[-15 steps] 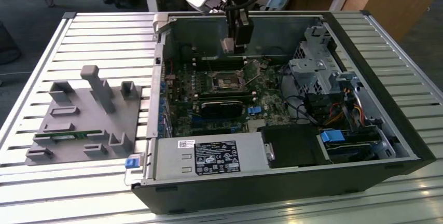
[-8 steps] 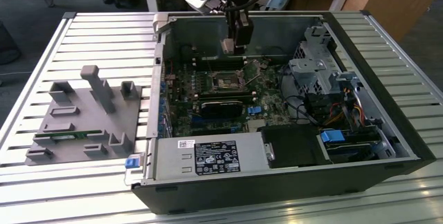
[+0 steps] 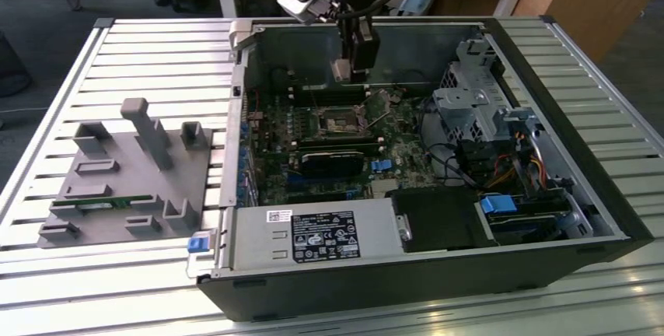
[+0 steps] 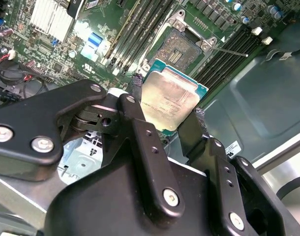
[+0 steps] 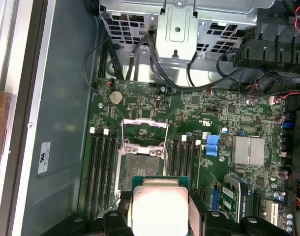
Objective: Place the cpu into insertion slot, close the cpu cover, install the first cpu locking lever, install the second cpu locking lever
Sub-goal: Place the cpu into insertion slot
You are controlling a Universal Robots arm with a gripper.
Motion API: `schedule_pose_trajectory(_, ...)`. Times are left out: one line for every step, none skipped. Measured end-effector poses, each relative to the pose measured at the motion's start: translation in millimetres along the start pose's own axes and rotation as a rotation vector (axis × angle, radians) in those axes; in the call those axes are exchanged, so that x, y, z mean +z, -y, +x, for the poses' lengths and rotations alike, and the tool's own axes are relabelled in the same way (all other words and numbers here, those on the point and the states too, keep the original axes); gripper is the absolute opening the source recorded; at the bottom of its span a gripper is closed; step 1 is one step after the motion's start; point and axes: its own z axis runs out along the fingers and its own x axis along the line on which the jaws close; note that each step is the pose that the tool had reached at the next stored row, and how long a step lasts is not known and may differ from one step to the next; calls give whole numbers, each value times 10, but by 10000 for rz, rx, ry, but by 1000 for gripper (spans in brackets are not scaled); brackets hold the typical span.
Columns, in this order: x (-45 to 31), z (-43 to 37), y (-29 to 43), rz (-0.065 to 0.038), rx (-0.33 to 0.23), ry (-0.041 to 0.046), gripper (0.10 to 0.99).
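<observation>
My gripper (image 3: 351, 71) hangs inside the open computer case, shut on the cpu (image 4: 169, 101). The chip is a silver-faced square with a green rim, held by two opposite edges between the black fingers (image 4: 135, 93). It hovers above the motherboard, a little to one side of the insertion slot (image 5: 140, 169), and touches nothing. The slot lies open with its dark centre bare, also seen in the exterior view as the insertion slot (image 3: 340, 122). The cpu cover (image 5: 143, 121) stands swung up from its hinge beyond the slot. A thin locking lever (image 4: 231, 51) sticks out beside the socket.
Memory slots (image 5: 102, 169) flank the socket on both sides. A drive cage with cables (image 3: 472, 110) fills the case on the exterior view's right, and a power supply (image 3: 311, 235) sits at the front. A grey fixture (image 3: 130, 176) rests on the slatted table at the left.
</observation>
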Motion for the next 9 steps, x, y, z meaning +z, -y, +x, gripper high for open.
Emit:
schedule_pose_trajectory(3, 0, 0, 0, 0, 0, 541)
schedule_pose_trajectory(7, 0, 1, 1, 0, 1, 541)
schedule_pose_trajectory(10, 0, 1, 1, 0, 1, 541)
schedule_pose_trajectory(14, 0, 1, 0, 1, 0, 541)
schedule_pose_trajectory(17, 0, 1, 1, 0, 1, 541)
schedule_pose_trajectory(20, 0, 2, 1, 0, 1, 541)
schedule_pose_trajectory(23, 0, 2, 0, 0, 1, 541)
schedule_pose_trajectory(27, 0, 2, 1, 1, 1, 541)
schedule_pose_trajectory(30, -1, 3, 1, 0, 1, 541)
